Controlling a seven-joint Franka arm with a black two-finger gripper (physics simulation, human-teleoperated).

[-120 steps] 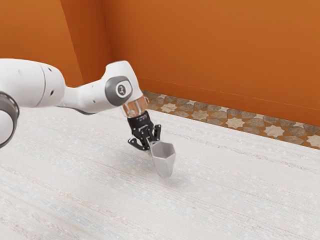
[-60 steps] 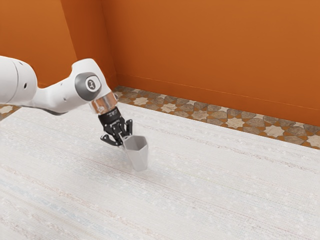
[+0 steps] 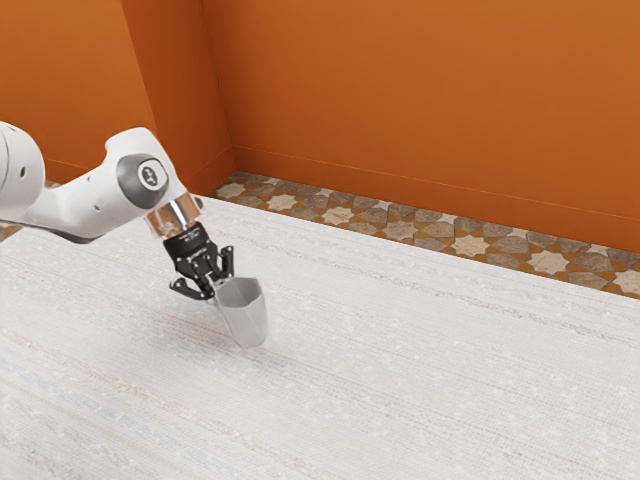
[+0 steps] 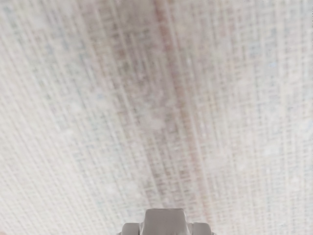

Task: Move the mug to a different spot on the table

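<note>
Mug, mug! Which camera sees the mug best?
The exterior view: the whole grey mug shows there, tilted, its rim pinched by the gripper. The wrist view gives a small grey bit of it just under the hand.

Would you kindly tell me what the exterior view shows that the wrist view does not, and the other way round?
Exterior view: the white arm, its claw gripping the rim of the tilted grey mug, the orange wall and the patterned floor tiles beyond the table. Wrist view: a close look down at the table's woven grain beneath the hand. Both: the pale table and the mug, which the wrist view catches as a grey shape just under the hand.
</note>
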